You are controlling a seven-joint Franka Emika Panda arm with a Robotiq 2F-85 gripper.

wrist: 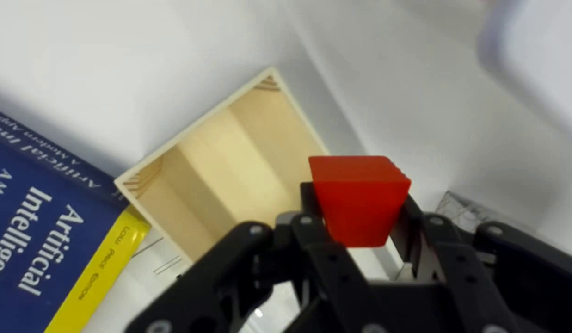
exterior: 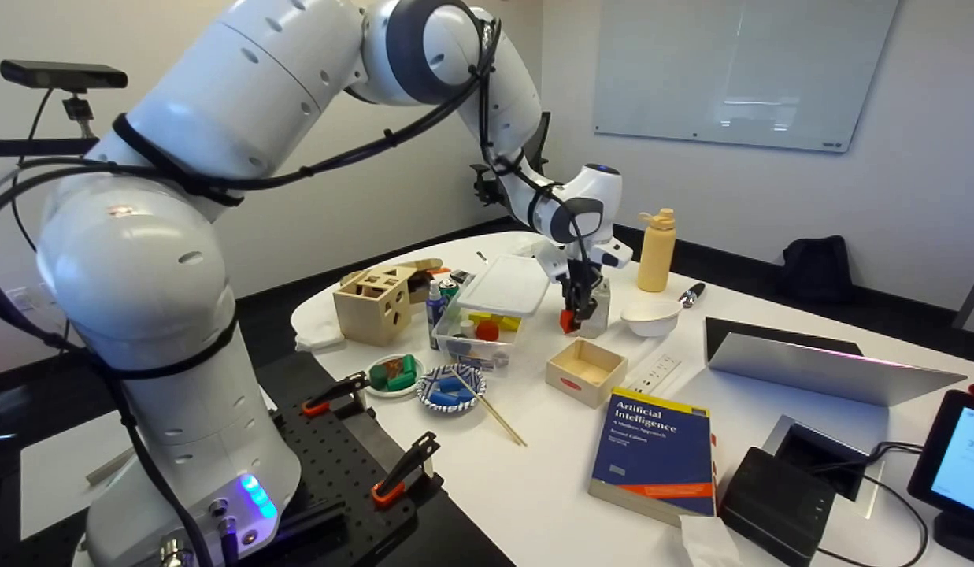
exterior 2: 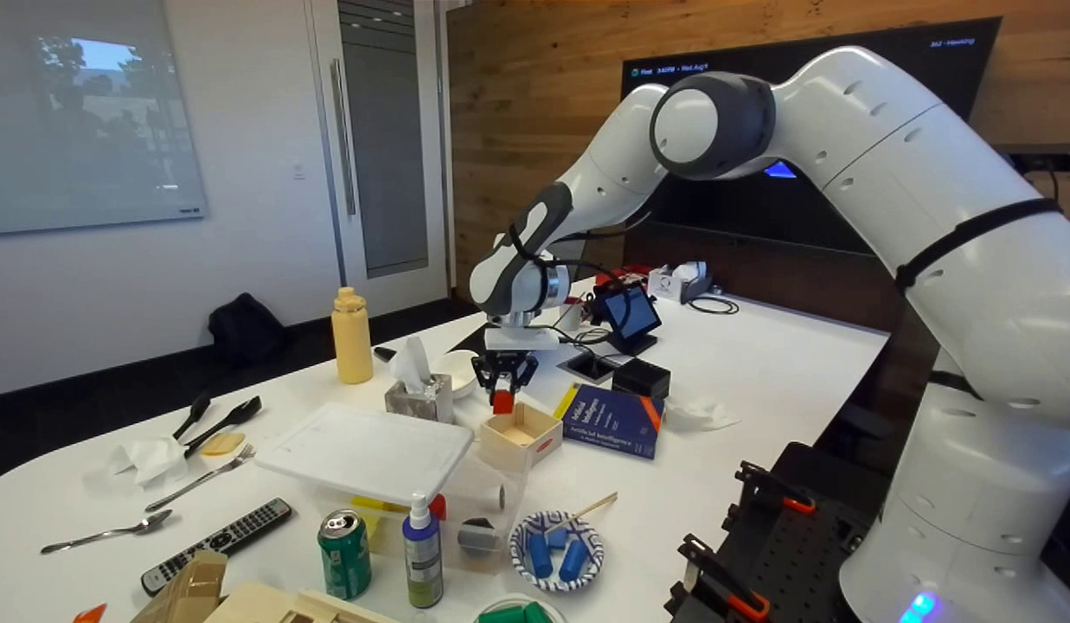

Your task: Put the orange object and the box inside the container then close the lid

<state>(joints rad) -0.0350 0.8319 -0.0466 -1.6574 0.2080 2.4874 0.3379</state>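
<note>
A: What have you got in your gripper (wrist: 359,208)?

B: You have the orange block (exterior 2: 502,402). The fingers (wrist: 309,196) bear on two opposite sides of it, spread only as far as the block is wide.

A: And where does the block hang? Take twelve as the top of each view for your bearings.

B: In the wrist view, the small wooden box (wrist: 235,162) lies between nine and ten o'clock from your block. Whether the block is right above the box's rim, you can't tell.

A: Where's your clear tub (exterior: 449,346)?

B: In an exterior view, it stands on the table (exterior: 518,488), between eight and nine o'clock from your block and apart from it. You can see a red piece (exterior: 487,331) and a yellow piece (exterior: 498,320) inside.

A: And the whitish lid (exterior: 506,285)?

B: It lies tilted and askew over your tub, with the tub's six o'clock end uncovered.

A: What else is around your gripper?

B: In an exterior view, going from the block, you have the tissue box (exterior 2: 418,401) at nine o'clock, the white bowl (exterior 2: 457,372) at ten, and the book (exterior 2: 611,421) a little past three. Farther off, between five and six, the patterned bowl (exterior 2: 524,535) holds blue pieces (exterior 2: 573,561), and wooden sticks (exterior 2: 593,505) lie across its rim. The spray bottle (exterior 2: 423,554) and the green can (exterior 2: 344,558) stand just beside your tub.
</note>
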